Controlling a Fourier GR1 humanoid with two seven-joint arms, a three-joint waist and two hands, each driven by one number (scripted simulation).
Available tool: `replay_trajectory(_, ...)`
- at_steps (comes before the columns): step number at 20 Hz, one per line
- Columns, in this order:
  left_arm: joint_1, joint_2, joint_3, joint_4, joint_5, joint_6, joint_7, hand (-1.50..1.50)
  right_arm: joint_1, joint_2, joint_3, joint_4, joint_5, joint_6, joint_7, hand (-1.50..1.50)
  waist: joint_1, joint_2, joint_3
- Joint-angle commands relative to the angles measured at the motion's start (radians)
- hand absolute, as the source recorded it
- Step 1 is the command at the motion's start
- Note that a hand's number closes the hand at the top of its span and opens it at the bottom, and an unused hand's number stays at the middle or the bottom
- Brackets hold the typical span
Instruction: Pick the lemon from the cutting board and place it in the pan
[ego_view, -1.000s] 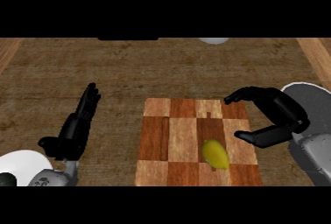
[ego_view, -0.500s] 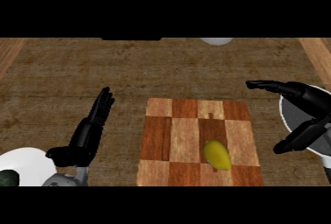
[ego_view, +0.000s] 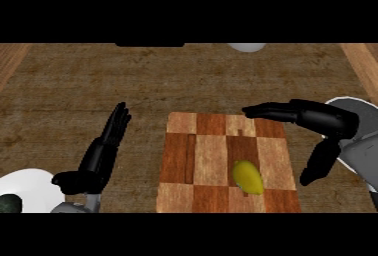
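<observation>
Item one, the lemon (ego_view: 248, 177): it is lying on the cutting board (ego_view: 214, 150), in the near right part of the checkered top, just inward of my right hand's thumb and below its outstretched fingers. Nothing is touching it.

Item two, my right hand (ego_view: 319, 119): I am holding it released, fingers reaching out over the far right corner of the board and the thumb hanging down along the board's right edge. It is hovering beside and above the fruit, grasping nothing.

Item three, the pan: I am not making it out with any certainty. A pale round shape (ego_view: 247, 47) is showing at the far edge of the surface (ego_view: 88, 80), well beyond the hand, but I cannot tell what it is.

Item four, my left hand (ego_view: 100, 152): it is resting released on the far side of the board from the working hand, fingers straight and pointing away from me.

Item five, a white plate (ego_view: 33, 187) carrying something dark is sitting at the near left corner, beside the left wrist.

Step in hand, as I am judging it: the approach to the pick, with the grasp not yet made. The next move is calling for the right hand to travel inward and nearer to me, descend over the lemon, and curl round it before any lift.
</observation>
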Motion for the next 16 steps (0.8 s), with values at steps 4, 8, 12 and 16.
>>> replay_trajectory(4, 0.005, 0.006, -0.003, -0.037, -0.018, -0.001, 0.034, 0.0, -0.017, 0.037, 0.18, -0.137, 0.257, -0.004, 0.104, -1.5, -0.006, -0.003, 0.0)
replay_trajectory(8, 0.013, -0.03, 0.0, 0.046, -0.026, -0.016, -0.046, 0.0, 0.03, 0.049, 0.221, -0.129, 0.408, -0.062, 0.106, -1.5, -0.013, 0.0, 0.0)
replay_trajectory(12, -0.002, -0.033, 0.025, 0.036, -0.033, -0.034, -0.019, 0.0, 0.085, 0.076, 0.2, -0.069, 0.494, -0.049, 0.056, -1.5, -0.008, 0.001, 0.0)
replay_trajectory(16, 0.049, -0.05, 0.019, -0.04, -0.066, -0.018, 0.001, 0.0, 0.122, 0.168, 0.165, -0.046, 0.56, -0.04, 0.083, -1.5, -0.005, 0.001, 0.001)
